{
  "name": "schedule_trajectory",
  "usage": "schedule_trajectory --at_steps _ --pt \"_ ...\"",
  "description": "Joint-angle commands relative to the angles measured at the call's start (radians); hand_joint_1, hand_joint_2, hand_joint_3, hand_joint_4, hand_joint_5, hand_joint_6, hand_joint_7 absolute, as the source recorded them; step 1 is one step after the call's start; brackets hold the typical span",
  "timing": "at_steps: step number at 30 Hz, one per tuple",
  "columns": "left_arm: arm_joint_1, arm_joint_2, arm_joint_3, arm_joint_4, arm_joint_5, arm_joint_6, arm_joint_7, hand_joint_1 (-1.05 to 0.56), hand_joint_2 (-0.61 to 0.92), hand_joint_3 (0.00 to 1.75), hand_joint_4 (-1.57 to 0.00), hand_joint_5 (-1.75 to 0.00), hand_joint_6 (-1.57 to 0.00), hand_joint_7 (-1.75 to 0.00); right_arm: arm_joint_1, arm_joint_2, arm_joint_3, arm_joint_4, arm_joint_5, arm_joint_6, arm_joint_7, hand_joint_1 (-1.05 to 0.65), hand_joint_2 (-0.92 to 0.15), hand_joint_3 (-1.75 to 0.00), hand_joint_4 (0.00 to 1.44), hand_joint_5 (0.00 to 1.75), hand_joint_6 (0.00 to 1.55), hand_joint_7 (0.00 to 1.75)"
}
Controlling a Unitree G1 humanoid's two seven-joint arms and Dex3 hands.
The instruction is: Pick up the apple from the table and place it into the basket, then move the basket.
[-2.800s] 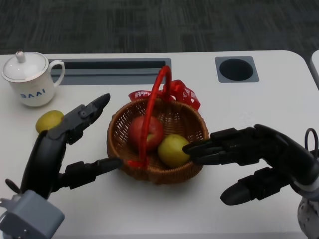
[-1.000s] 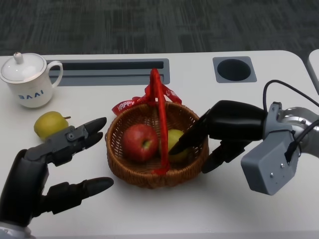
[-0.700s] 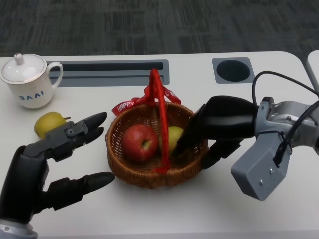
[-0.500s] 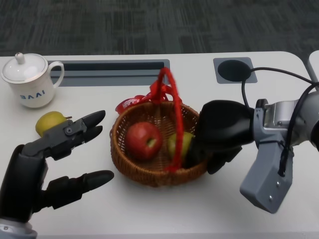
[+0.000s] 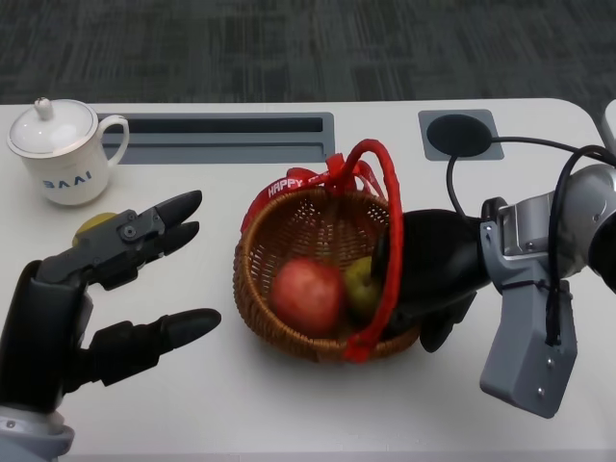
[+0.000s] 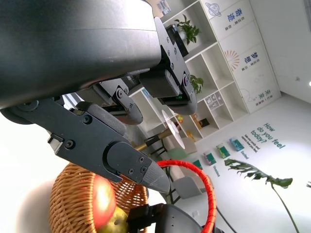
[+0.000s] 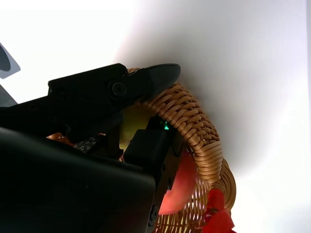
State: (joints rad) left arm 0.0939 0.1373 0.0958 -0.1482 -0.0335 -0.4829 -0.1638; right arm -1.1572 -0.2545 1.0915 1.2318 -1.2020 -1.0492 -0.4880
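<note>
The red apple (image 5: pixel 307 295) is seen lying inside the wicker basket (image 5: pixel 289 235), with a yellow-green fruit (image 5: pixel 361 286) just beside it on the side of the right hand. The basket stands on the white desk (image 5: pixel 289 395), and its red handle (image 5: pixel 383 245) is arched over it, with a red ribbon (image 5: pixel 318 179) tied at the far rim. The right hand (image 5: pixel 435 272) is pressed against the basket's near-right side, and its fingers are closed over the rim, one reaching inside by the yellow-green fruit, as is shown in the right wrist view (image 7: pixel 146 80). The left hand (image 5: pixel 91 303) is held above the desk, apart from the basket, with its fingers spread wide and nothing in them. Another yellow-green fruit (image 5: pixel 89 224) is partly hidden behind the left hand. A white lidded cup (image 5: pixel 60 151) is placed at the far left corner of the desk.
</note>
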Motion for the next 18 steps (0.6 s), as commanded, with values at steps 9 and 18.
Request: schedule_trajectory --at_steps 9,18 --pt "0.044 -0.029 0.023 -0.035 -0.006 -0.007 0.031 -0.49 0.79 0.01 -0.78 0.0 -0.69 0.0 0.013 0.023 -0.071 0.027 0.058 -0.022 -0.132 -0.34 -0.92 -0.08 1.07 0.68 1.06 0.0" --pt "0.057 -0.045 0.023 -0.036 -0.002 -0.028 0.033 -0.49 0.8 0.0 -0.78 0.0 -0.7 0.0 0.033 0.052 -0.125 0.096 0.112 0.027 -0.097 -0.4 -0.92 -0.2 1.17 0.38 1.03 0.0"
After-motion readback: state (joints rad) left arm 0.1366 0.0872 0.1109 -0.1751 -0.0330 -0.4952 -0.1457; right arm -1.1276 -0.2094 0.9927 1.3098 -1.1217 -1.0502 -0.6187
